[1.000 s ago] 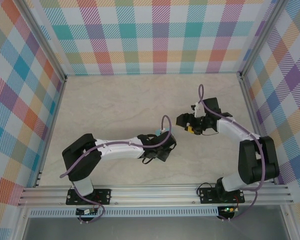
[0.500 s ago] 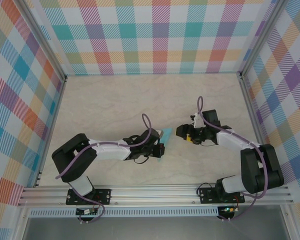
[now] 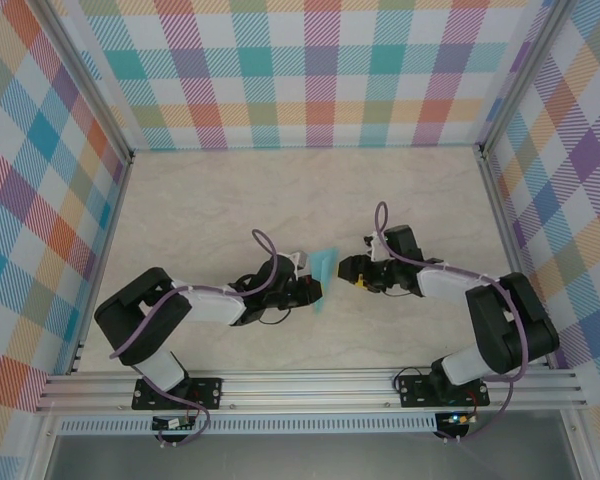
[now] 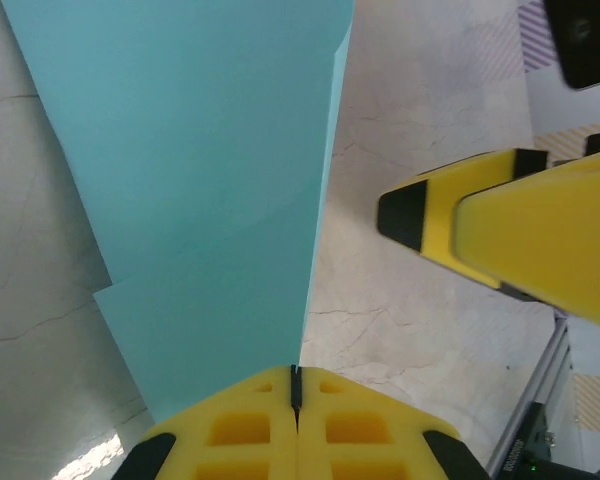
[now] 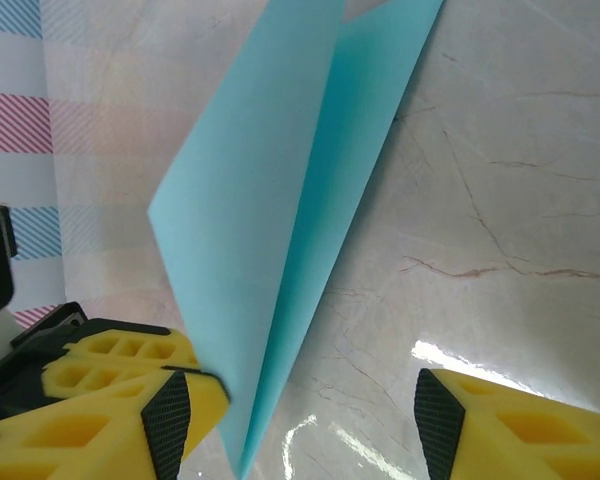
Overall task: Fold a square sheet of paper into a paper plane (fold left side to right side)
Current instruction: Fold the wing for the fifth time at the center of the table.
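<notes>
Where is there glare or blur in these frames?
Right wrist: bright glare on the table beside the turquoise paper, whose edges are crisp. Left wrist: a smaller glare patch at bottom left. Top external: evenly lit, sharp, soft shadows.

Plaid walls [image 3: 320, 75] enclosing pale marbled tabletop [image 3: 210, 200] on three sides; glare shining on marble beneath right claw [image 5: 302, 410].

It looked like a robotics lab, a little test booth rather than any home. Plaid printed walls [image 3: 320, 70] boxed a pale marble-look table [image 3: 210, 200] on three sides (thin panels, held by bare aluminium posts [image 3: 83, 80]). A left arm [image 3: 208, 302] and a right arm [image 3: 450, 283], white and trailing purple cables [image 3: 379, 218], were bolted to a metal rail [image 3: 310, 388] at the near edge.
</notes>
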Controlling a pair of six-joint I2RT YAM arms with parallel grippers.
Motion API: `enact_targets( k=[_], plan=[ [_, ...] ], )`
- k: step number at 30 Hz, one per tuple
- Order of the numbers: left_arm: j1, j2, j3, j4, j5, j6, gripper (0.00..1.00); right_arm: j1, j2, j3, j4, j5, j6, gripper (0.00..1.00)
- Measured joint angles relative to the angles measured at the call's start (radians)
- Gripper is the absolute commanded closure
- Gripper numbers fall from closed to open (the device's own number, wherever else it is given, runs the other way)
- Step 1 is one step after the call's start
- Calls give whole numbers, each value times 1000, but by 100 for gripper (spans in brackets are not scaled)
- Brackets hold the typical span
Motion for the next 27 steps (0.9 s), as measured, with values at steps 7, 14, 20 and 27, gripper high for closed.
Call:
enact_targets(
  k=[7,14,20,27],
  plan=[
    [17,43,-23,64,19,-45,100,21,66,7,66,26,39,41],
    [31,45,-34,100,29,-76,100,52,140,40,128,35,78,43],
    [43,53,-37,123,48,-100,100,72,181,79,161,48,97,47],
    [53,81,-41,147,69,-131,100,77,222,100,165,71,117,50]
  ],
)
